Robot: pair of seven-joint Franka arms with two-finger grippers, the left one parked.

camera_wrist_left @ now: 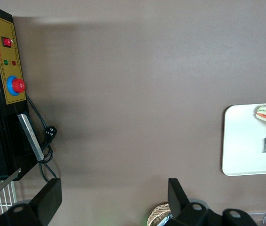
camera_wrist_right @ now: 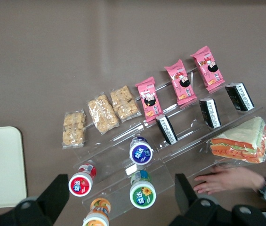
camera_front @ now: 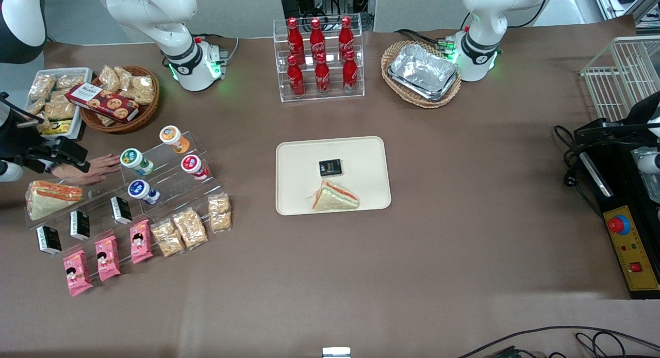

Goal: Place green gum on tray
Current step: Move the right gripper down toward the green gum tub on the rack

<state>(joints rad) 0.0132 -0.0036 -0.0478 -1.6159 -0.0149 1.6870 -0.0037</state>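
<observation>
The green gum (camera_front: 136,161) is a small white bottle with a green lid, lying on a clear acrylic stepped stand (camera_front: 170,177) toward the working arm's end of the table. It also shows in the right wrist view (camera_wrist_right: 142,193). My right gripper (camera_front: 71,155) hovers above the stand and holds nothing. In the wrist view the gripper (camera_wrist_right: 118,201) is open, with its fingers wide apart on either side of the green gum and the orange-lidded bottle (camera_wrist_right: 97,213). The cream tray (camera_front: 299,162) lies mid-table and carries a sandwich (camera_front: 334,197) and a small black packet (camera_front: 330,167). The tray's edge shows in the wrist view (camera_wrist_right: 1,165).
A person's hand (camera_front: 92,169) rests beside the stand, close to my gripper. Blue-lidded (camera_front: 141,190), red-lidded (camera_front: 193,165) and orange-lidded (camera_front: 172,137) bottles share the stand. Snack packs (camera_front: 191,228), a wrapped sandwich (camera_front: 51,197), a cola rack (camera_front: 319,59), a foil-tray basket (camera_front: 422,73) and a control box (camera_front: 626,244) stand around.
</observation>
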